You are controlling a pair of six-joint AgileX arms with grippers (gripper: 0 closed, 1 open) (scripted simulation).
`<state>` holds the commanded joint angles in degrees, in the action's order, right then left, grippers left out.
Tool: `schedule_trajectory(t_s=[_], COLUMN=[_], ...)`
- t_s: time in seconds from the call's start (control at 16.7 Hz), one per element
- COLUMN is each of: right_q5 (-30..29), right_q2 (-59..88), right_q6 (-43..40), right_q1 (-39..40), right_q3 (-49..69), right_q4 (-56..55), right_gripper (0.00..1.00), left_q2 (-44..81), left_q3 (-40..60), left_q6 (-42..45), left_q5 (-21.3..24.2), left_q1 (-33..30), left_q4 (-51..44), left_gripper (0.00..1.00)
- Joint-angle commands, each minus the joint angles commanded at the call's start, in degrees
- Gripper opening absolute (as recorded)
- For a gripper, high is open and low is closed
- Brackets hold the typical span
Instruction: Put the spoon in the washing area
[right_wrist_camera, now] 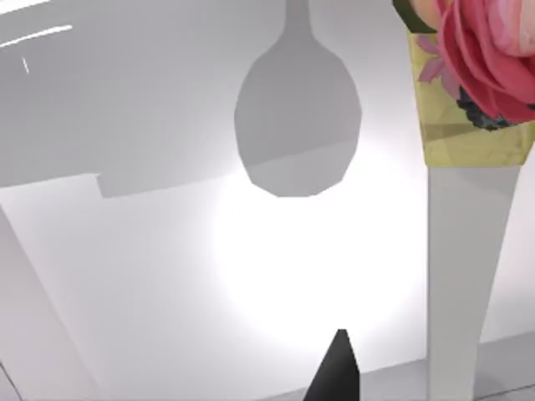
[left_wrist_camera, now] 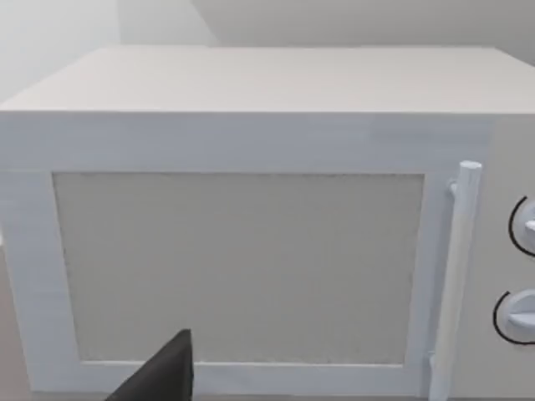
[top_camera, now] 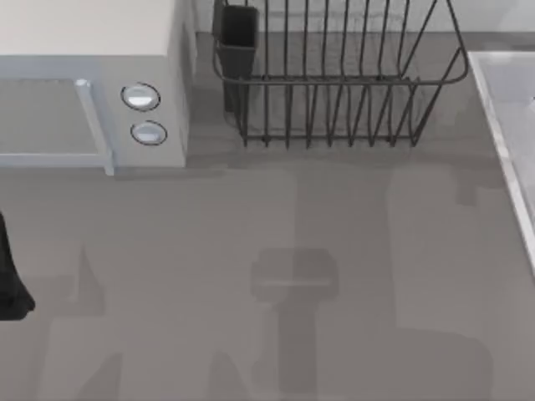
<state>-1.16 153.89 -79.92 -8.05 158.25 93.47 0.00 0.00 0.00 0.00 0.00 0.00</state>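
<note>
— Biggest first?
— Washing area [top_camera: 510, 125], right of the dish rack [top_camera: 334, 75], running off the table's right edge. Pale floor and wall seen close in the right wrist view.
— In it?
— Over that pale floor, the spoon [right_wrist_camera: 468, 251]: white tapering shaft with a yellow, rose-patterned band. Beside it, a grey spoon-bowl shadow [right_wrist_camera: 297, 125] bent across the basin's surface. Resting or lifted, cannot tell.
— Next?
— Microwave [top_camera: 92, 83], just left of the rack, door shut, two round knobs [top_camera: 140, 97].
— On the rack?
— Dark cup [top_camera: 238, 38] at its left end; contents too dim to tell.
— Grippers?
— Right gripper [right_wrist_camera: 338, 372] above the basin, right of the rack; clenched or released, cannot tell. Left gripper [left_wrist_camera: 163, 372] well left of the rack, facing the microwave door; likewise cannot tell.
</note>
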Motion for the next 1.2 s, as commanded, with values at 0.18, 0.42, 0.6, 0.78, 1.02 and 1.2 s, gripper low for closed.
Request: schedule_trajectory(t_s=[0.18,0.42,0.6,0.78,1.02,1.2], right_q5=[0.0,0.06,0.06,0.06,0.06,0.06], right_q2=[-2.08,-4.83,-5.75,-5.75,-5.75,-5.75], right_q6=[-0.08,-0.11,-0.07,-0.07,-0.07,-0.07], right_q1=[0.21,0.13,0.1,0.1,0.1,0.1], right_q3=[-7.54,-18.49,-20.74,-20.74,-20.74,-20.74], right_q4=[-4.98,-12.57,-14.57,-14.57,-14.57,-14.57], right_gripper=[0.0,0.0,0.0,0.0,0.3,0.53], left_q2=[0.0,0.0,0.0,0.0,0.0,0.0], left_q3=[0.0,0.0,0.0,0.0,0.0,0.0], left_q6=[0.0,0.0,0.0,0.0,0.0,0.0], left_q5=[0.0,0.0,0.0,0.0,0.0,0.0], left_q1=[0.0,0.0,0.0,0.0,0.0,0.0], left_q4=[0.0,0.0,0.0,0.0,0.0,0.0], left_gripper=[1.0,1.0,1.0,1.0,1.0,1.0])
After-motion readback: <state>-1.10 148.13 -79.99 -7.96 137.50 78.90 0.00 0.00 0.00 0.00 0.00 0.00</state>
